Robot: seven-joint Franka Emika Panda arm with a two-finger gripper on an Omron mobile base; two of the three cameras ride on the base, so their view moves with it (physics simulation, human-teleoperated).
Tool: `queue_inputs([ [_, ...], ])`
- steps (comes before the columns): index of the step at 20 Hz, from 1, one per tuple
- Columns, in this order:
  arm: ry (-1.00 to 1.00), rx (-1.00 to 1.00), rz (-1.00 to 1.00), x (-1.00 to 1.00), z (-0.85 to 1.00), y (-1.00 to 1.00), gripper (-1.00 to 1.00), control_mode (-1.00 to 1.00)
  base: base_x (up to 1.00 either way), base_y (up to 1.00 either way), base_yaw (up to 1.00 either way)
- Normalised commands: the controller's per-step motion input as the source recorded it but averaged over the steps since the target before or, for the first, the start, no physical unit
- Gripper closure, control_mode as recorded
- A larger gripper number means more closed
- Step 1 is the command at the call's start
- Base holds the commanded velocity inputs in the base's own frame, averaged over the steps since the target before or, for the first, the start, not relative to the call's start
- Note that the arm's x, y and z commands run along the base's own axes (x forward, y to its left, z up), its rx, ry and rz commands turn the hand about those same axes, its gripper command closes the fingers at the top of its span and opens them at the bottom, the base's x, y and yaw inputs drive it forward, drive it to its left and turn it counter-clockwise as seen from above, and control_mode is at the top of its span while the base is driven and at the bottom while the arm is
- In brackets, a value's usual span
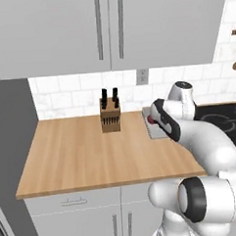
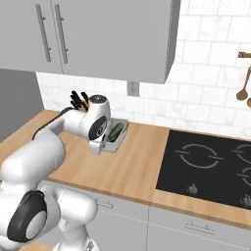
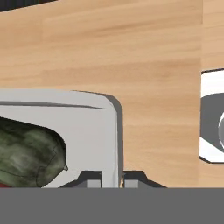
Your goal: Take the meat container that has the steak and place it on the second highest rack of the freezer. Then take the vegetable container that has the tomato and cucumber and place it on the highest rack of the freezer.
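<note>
Right at your hand (image 3: 110, 180), the two dark finger tips straddle the thin side wall of the pale grey, round-cornered plastic container (image 3: 94, 131), one tip inside and one outside, pinched together on that wall. So you have the vegetable container by its rim, and it sits on the light wooden counter (image 3: 144, 57).

Inside the wall, just to the inner side of your fingers, lies the dark green, mottled, elongated cucumber (image 3: 28, 151). A sliver of red at the very bottom edge beneath it looks like the small round red tomato (image 1: 151, 120), which the left base view shows as a red spot in the tray just ahead of the hand.

From the right base view the hand (image 2: 105, 145) comes down onto the near end of the tray, with the cucumber (image 2: 117, 131) lying lengthwise beyond it. To the left of the tray stands a wooden knife block with black handles (image 1: 110, 116); off to the outer side is a black glass cooktop (image 2: 211, 166).

You appear to be in the second half of the task: the vegetable container is gripped but not visibly lifted. Whether the steak tray is already shelved cannot be told.

Next, lift straight up and keep the tray level, since an edge grip lets it tip, then carry it toward the tall grey freezer (image 1: 6, 145) and its highest rack.
</note>
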Motion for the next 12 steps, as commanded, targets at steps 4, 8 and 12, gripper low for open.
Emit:
queue_inputs([
  [4,0.0,0.0,0.0,-0.18,0.73,0.01,1.0,-1.0,0.0,0.0,0.0],
  [8,-0.01,0.0,0.0,-0.52,0.39,0.0,1.0,-1.0,0.0,0.0,0.0],
  [12,0.0,0.0,0.0,-0.43,0.37,0.08,1.0,-1.0,0.0,0.0,0.0],
])
